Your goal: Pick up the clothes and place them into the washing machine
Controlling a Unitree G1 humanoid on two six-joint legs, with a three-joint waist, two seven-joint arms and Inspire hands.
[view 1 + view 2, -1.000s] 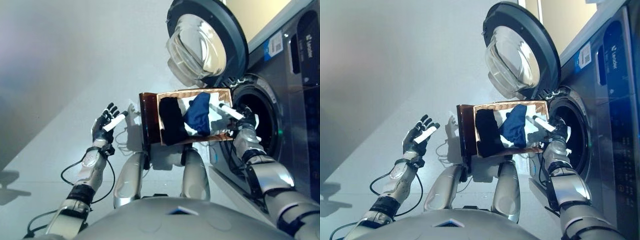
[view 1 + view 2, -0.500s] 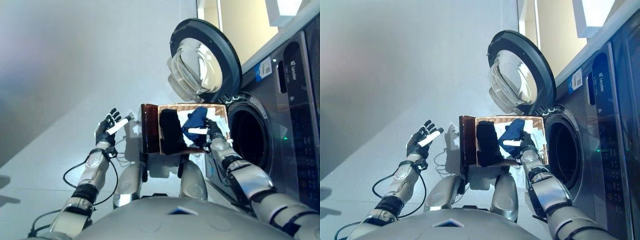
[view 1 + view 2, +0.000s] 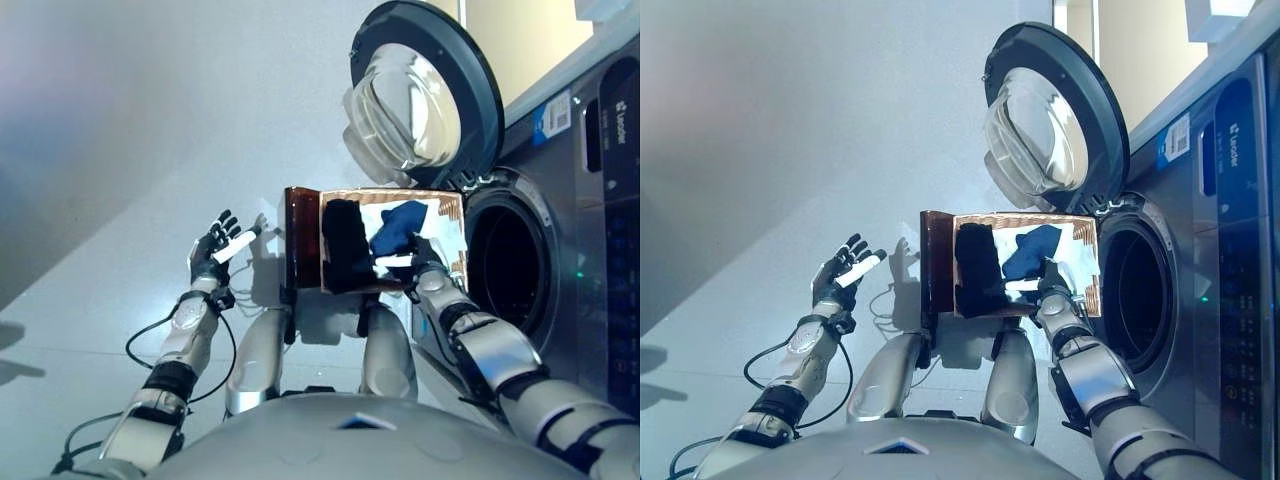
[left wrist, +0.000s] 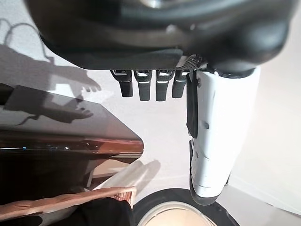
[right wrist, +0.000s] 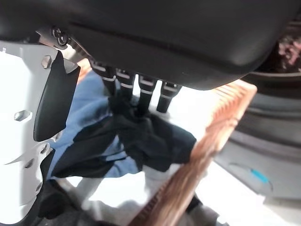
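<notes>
A brown basket (image 3: 302,240) held a black garment (image 3: 345,244), lying lengthwise front to back, and a blue garment (image 3: 398,226). The right hand (image 3: 1051,282) reached in, fingers on the blue garment; grip unclear. The left hand (image 3: 214,254) hovered aside, fingers spread.

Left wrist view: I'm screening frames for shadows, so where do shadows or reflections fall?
Left wrist view: the left hand throws a finger-shaped shadow on the pale floor, and another on the glossy brown stand beside the basket; right wrist view: bright patch inside the basket.

- One washing machine (image 3: 560,240), with one round door (image 3: 425,85) swung open
- One brown basket (image 3: 300,240)
- Two dark garments: one black (image 3: 345,245), one blue (image 3: 400,225)
- Two hands: left (image 3: 212,255), right (image 3: 420,268)
</notes>
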